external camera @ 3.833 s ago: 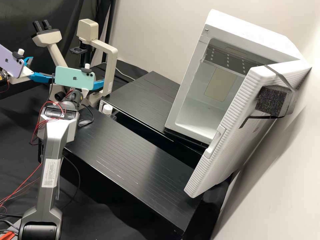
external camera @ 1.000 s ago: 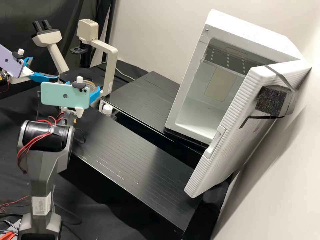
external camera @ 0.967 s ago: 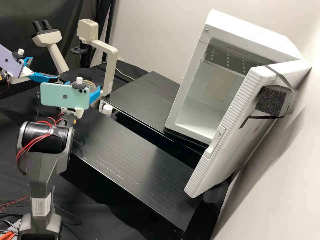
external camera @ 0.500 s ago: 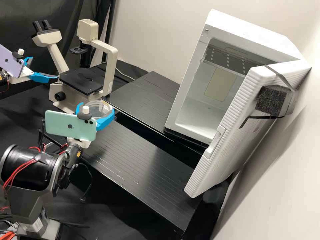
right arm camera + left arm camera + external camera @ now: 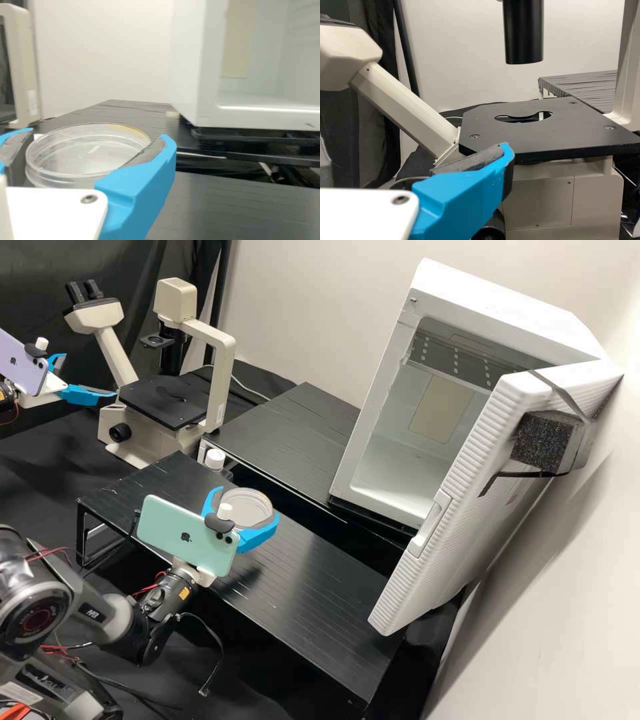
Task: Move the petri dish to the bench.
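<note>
R pincer (image 5: 100, 136) pinched dish (image 5: 247, 508) by opp. sides, approx. level over bench (image 5: 307, 587); high view: axis aimed ~1 o'clock. L pincer (image 5: 90, 375) spread, well off, dish's 10 o'clock. Lowering prob. needed.

The microscope (image 5: 223, 373) stands left of the cabinet (image 5: 493, 300).

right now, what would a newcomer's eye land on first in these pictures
Probably the big white cabinet at the right of the high view, its ribbed door wide open. Next, the clear round petri dish between the right gripper's bright blue fingers, over the black slatted platform. Behind them, at the upper left, stands a cream microscope.
</note>
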